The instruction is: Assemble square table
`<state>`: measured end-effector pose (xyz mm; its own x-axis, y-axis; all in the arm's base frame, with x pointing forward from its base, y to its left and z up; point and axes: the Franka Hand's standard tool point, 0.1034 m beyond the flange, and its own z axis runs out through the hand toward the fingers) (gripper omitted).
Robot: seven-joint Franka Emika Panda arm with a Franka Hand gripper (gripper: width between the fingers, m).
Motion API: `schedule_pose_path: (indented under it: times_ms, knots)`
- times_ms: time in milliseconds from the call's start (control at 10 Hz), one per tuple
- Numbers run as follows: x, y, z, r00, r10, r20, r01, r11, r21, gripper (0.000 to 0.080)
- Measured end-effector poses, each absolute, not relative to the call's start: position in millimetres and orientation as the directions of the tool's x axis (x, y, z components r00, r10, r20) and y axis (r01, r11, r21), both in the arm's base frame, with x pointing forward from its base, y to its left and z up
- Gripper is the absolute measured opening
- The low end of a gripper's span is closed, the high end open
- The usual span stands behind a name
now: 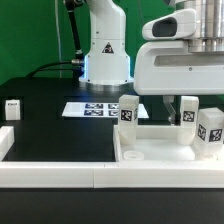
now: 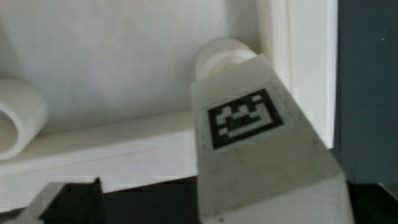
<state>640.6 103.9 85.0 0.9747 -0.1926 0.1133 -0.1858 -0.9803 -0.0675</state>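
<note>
The white square panel (image 1: 160, 150) lies underside up at the exterior view's right. Three tagged white legs stand on it: one (image 1: 128, 112) at its left corner, one in the middle, and one (image 1: 211, 132) at the right between my dark fingers. My gripper (image 1: 185, 110) reaches down from above and is closing on that right leg. In the wrist view that leg (image 2: 249, 120) runs from my gripper (image 2: 249, 205) to the panel's rimmed corner (image 2: 294, 40). Another leg (image 2: 15, 115) shows at the picture's edge. A small white block (image 1: 12, 108) stands alone at the far left.
The marker board (image 1: 95, 108) lies flat in front of the robot base (image 1: 105, 60). A long low white border rail (image 1: 50, 175) runs along the front, with a short piece (image 1: 5, 142) at the left.
</note>
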Motion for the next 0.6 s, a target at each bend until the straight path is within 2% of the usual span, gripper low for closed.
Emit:
schedule_pose_path:
  times_ms: [100, 200, 300, 500, 600]
  knots:
    - [640.6, 104.1, 84.9, 0.966, -0.232, 0.11, -0.225, -0.972, -0.073, 0.0482]
    - [640.5, 104.5, 84.9, 0.947, -0.305, 0.104, -0.298, -0.951, -0.082, 0.0482]
    - [640.4, 104.5, 84.8, 0.922, -0.375, 0.098, -0.367, -0.926, -0.089, 0.0286]
    - [640.0, 105.2, 83.9, 0.876, -0.475, 0.086, -0.466, -0.879, -0.099, 0.029]
    - [638.8, 108.1, 83.5, 0.806, -0.588, 0.071, -0.58, -0.808, -0.107, 0.029]
